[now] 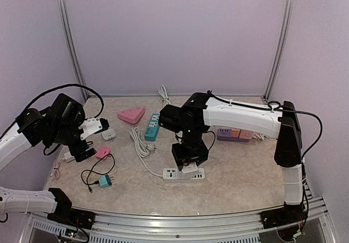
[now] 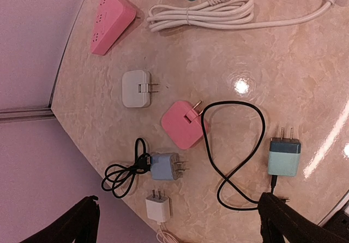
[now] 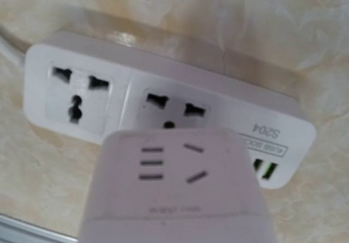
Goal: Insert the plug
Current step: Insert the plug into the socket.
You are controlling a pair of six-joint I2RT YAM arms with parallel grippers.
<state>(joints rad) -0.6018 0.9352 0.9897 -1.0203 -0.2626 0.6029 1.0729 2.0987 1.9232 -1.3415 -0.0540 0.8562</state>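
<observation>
Right gripper (image 1: 190,165) — boxy matte plug (image 3: 174,191) over strip (image 3: 122,87)

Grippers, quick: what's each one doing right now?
Left gripper: open, holding nothing.
Right gripper: closed on the white plug, over the power strip.

Right tool (image 1: 190,165) grips downward; left tool (image 2: 179,203) gapes.

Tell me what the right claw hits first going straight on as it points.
The white plastic power strip, probably the socket beside its USB ports, met by the white plug block the right claw carries. Depth is unclear.
</observation>
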